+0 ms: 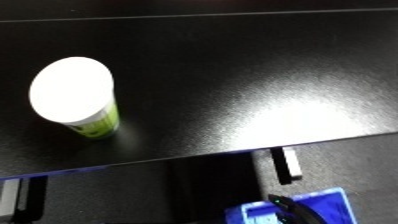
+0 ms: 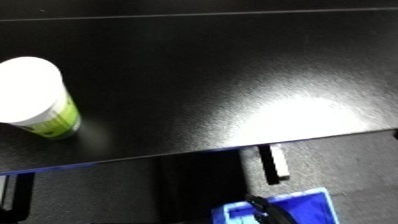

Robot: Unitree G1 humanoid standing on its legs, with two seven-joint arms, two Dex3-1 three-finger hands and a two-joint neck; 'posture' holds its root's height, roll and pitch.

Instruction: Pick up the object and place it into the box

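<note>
Cup (image 1: 75, 97) w/ white lid stands upright on the black table (image 1: 231, 75), far left, long axis vertical, lid up, green band at its base. Blue bin (image 1: 311, 207) sits below the near edge, right. One dark gripper is only partly visible, over the bin, so can't tell its state.

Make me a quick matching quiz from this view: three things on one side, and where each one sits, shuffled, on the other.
Things:
1. white-lidded cup
2. blue bin
3. bright glare

Places:
A. bottom edge, below the table
B. left side of the black table
C. right part of the tabletop

Pairs: 1-B, 2-A, 3-C
</note>
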